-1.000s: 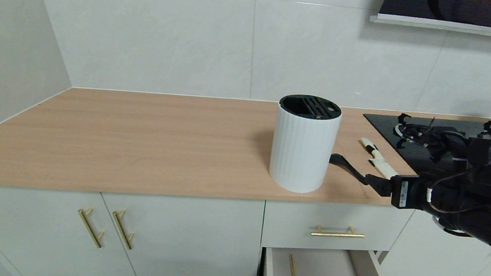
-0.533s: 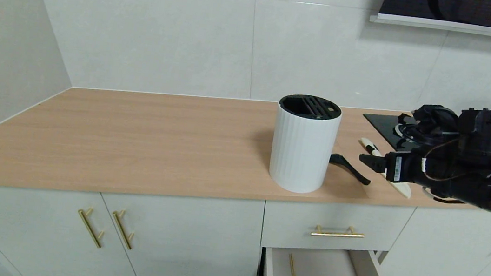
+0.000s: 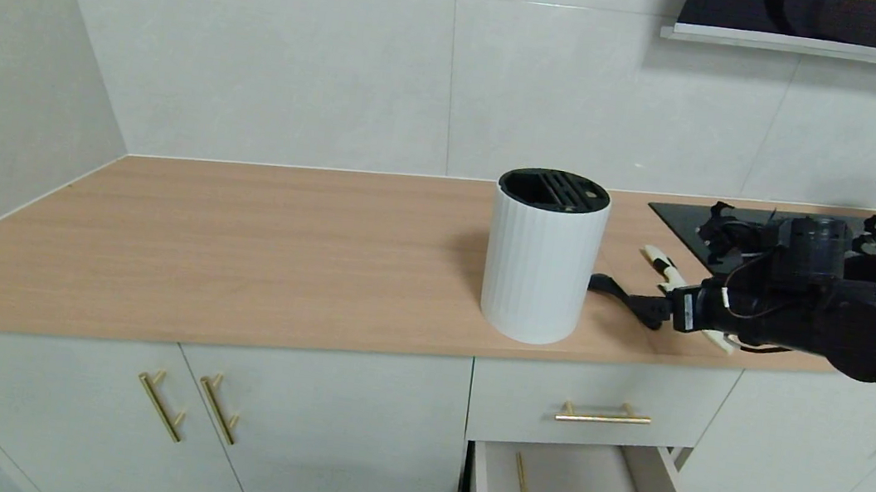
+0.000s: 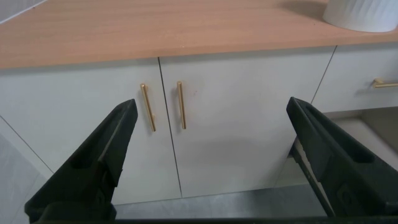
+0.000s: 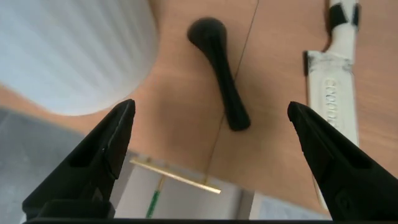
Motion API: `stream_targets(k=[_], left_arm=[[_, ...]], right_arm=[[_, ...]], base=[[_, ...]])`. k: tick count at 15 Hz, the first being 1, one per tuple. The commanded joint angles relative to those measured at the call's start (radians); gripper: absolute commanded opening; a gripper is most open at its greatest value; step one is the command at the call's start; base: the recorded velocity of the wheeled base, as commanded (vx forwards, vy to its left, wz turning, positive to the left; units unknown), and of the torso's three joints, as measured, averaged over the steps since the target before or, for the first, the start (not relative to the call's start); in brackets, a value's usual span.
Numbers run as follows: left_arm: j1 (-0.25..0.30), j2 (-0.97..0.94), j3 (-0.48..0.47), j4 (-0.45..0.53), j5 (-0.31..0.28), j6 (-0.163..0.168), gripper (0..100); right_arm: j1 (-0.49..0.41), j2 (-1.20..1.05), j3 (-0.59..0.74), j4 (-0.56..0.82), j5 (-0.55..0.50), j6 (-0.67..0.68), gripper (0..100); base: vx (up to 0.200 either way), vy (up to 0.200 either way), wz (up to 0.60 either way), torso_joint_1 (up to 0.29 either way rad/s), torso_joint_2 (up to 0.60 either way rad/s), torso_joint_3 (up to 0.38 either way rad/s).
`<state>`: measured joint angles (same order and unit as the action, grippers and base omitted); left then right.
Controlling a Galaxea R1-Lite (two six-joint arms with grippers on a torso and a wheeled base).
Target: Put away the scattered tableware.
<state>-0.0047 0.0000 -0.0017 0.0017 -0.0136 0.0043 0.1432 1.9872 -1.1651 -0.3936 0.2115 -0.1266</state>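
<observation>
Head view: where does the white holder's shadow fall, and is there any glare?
Head view: the white holder throws a soft shadow on the countertop to its left; no harsh glare. Right wrist view: the wood is darker between the white holder and the black utensil.

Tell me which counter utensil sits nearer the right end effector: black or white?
The black utensil beside the holder: the open right end effector is centred over it. The white knife lies farther off, toward the stove.
</observation>
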Motion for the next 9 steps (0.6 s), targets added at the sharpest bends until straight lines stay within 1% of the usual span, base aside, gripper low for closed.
stream_targets(k=[1,3,5,7,9], left_arm=[[0.000,0.000,0.000,0.000,0.000,0.000,100],[0.000,0.000,0.000,0.000,0.000,0.000,100],[0.000,0.000,0.000,0.000,0.000,0.000,100],[0.000,0.000,0.000,0.000,0.000,0.000,100],[0.000,0.000,0.000,0.000,0.000,0.000,100]], right_arm=[[-0.008,0.097,-0.007,-0.059,-0.001,0.001,100],[-0.008,0.145,-0.019,-0.120,-0.006,0.007,100],[-0.008,0.170,-0.036,-0.131,-0.007,0.008,100],[-0.008,0.196,-0.070,-0.134,-0.007,0.062,100],[-0.007,0.197,-0.079,-0.134,-0.006,0.081,100]], base=[[0.000,0.000,0.00,0.000,0.00,0.000],[0.000,0.000,0.00,0.000,0.00,0.000],[0.000,0.000,0.00,0.000,0.00,0.000],[0.000,0.000,0.00,0.000,0.00,0.000],[0.000,0.000,0.00,0.000,0.00,0.000]])
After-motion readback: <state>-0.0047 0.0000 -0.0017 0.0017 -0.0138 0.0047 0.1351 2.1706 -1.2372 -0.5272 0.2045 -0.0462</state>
